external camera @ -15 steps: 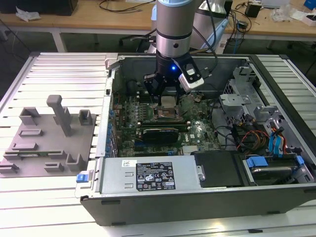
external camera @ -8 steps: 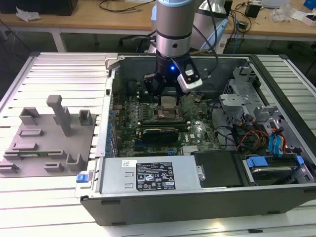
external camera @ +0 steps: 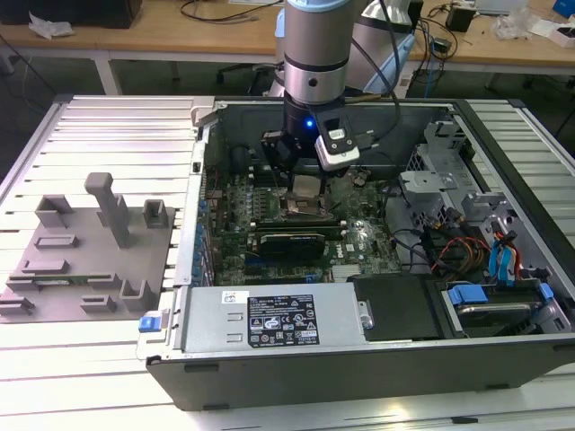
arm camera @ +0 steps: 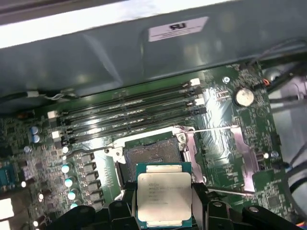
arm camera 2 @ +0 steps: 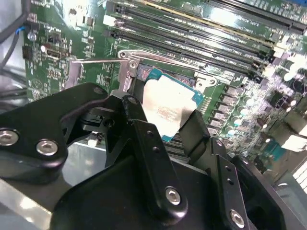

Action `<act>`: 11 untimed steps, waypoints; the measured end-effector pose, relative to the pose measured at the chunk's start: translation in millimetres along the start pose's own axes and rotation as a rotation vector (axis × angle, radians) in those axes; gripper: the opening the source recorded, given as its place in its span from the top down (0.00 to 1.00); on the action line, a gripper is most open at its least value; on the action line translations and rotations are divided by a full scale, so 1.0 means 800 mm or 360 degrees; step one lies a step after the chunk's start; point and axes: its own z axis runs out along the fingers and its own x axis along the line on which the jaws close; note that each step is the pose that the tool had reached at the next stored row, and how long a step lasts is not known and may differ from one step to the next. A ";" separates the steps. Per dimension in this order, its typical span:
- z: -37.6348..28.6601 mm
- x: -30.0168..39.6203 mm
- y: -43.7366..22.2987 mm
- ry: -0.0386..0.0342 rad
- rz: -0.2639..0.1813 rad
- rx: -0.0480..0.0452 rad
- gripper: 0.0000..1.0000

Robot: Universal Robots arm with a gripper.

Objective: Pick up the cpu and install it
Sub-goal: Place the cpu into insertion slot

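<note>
Working inside the open computer case (external camera: 359,382), above the green motherboard (external camera: 359,241), line the load up squarely with the bare socket (arm camera: 151,154) and hold the tool (arm camera 2: 162,115) level; a tilt would likely endanger the contacts. The tool is clamped on opposite edges of the cpu (arm camera: 164,195), a flat square with a silver lid and green rim, poised just above that socket.

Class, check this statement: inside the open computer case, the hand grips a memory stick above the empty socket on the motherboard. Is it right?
No. The hand grips the cpu, a square silver-topped chip, not a memory stick, as the first wrist view shows. It is above the empty socket on the motherboard, inside the open computer case.
</note>
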 end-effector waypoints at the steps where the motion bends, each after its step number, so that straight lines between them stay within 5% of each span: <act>1: 0.0001 0.0000 0.0000 -0.0001 0.0043 0.0002 0.45; 11: 0.0010 0.0000 0.0000 -0.0012 0.0462 0.0020 0.45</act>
